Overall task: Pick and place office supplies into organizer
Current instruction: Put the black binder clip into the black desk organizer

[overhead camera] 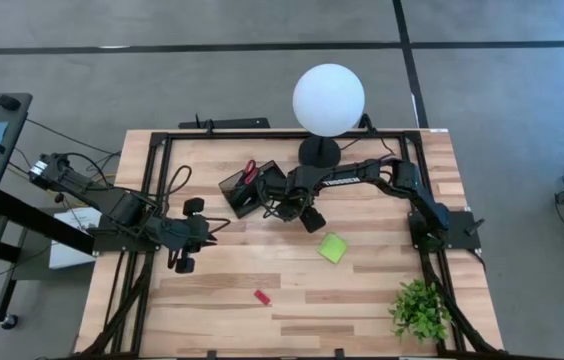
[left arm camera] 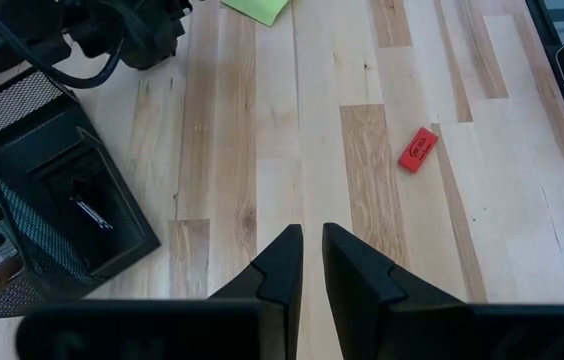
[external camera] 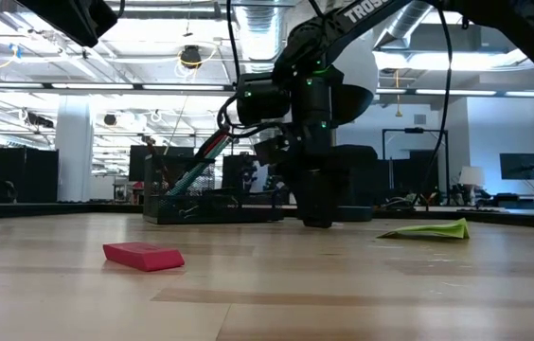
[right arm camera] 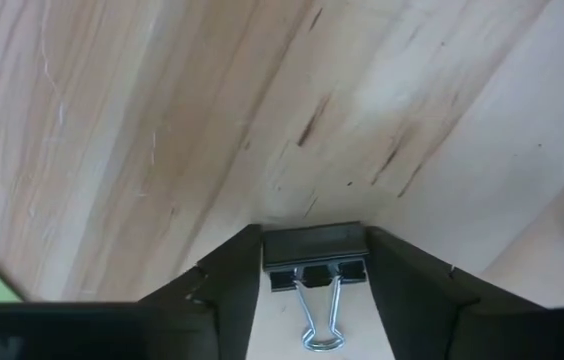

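Picking up a black binder clip [right arm camera: 314, 262] is the step we are on now. Our right gripper [right arm camera: 314, 290] reaches down to the wooden table [overhead camera: 362, 290] just beside the black mesh organizer [overhead camera: 245, 193]. Its two fingers stand on both sides of the clip, right up against it, and we think they are just starting to squeeze it. The clip sits on the table.

Our left gripper [left arm camera: 310, 262] waits over the left side of the table with its fingers almost shut and nothing in them.

Red-handled scissors [overhead camera: 250, 170] already stand in the organizer. A lime-green sticky-note pad [overhead camera: 333, 248] and a small red eraser [overhead camera: 261, 297] lie out on the table.

Next we need to pinch the clip tight, lift it, and carry it the short way over to the organizer. If we squeeze off-center, the clip could slip out.
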